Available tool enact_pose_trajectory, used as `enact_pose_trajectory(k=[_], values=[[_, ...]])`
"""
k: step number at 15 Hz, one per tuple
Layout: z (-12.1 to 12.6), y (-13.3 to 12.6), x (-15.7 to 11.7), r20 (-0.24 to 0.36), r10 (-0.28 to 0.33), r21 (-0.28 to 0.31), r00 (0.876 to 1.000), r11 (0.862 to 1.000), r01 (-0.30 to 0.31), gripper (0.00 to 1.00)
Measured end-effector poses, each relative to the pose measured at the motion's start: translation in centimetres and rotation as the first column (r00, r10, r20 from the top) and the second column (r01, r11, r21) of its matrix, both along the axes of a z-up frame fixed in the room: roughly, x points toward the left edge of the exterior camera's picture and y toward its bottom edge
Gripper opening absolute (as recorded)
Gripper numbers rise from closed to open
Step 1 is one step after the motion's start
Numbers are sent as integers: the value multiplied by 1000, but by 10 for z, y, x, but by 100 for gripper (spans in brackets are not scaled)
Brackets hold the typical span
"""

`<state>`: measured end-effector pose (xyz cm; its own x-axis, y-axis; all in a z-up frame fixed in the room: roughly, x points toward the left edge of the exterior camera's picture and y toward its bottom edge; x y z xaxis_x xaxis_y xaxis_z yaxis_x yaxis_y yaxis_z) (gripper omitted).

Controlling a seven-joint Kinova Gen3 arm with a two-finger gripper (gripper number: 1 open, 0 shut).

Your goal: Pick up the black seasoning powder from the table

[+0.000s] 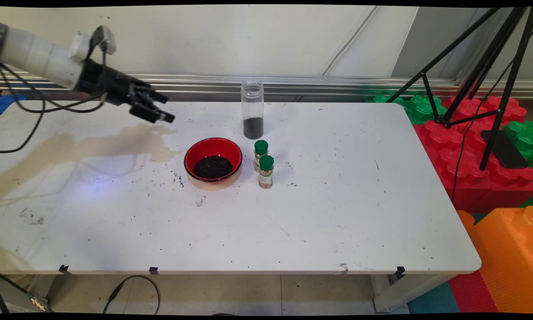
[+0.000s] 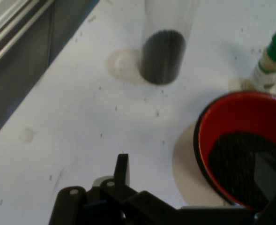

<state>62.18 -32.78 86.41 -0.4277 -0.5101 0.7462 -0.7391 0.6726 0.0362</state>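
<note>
My gripper (image 1: 162, 107) hangs open and empty above the table's back left part, pointing right toward a red bowl (image 1: 191, 155) with dark grains in it. Behind the bowl stands a tall clear jar (image 1: 252, 110), uncapped, with dark grains at its bottom. Two small green-capped bottles (image 1: 260, 155) (image 1: 266, 171) stand just right of the bowl. In the hand view the gripper (image 2: 194, 173) is spread wide. One fingertip (image 2: 122, 168) is over bare table and the other overlaps the red bowl (image 2: 204, 140). The jar (image 2: 163, 51) and one bottle (image 2: 271, 61) lie beyond.
Dark crumbs (image 1: 177, 179) are scattered on the white table (image 1: 337, 200) left of the bowl. A black tripod (image 1: 493, 80) stands on red, green and orange foam blocks (image 1: 479, 146) past the table's right edge. Black cables (image 1: 31, 106) hang from the arm.
</note>
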Motion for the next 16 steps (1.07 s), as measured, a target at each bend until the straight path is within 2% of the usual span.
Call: enact_pose_trajectory(k=[9,16], values=[[-30,-50,-31,-57,-43,-81,997,996,38,100],[-58,-89,-60,-99,-104,-175,990,981,86,100]])
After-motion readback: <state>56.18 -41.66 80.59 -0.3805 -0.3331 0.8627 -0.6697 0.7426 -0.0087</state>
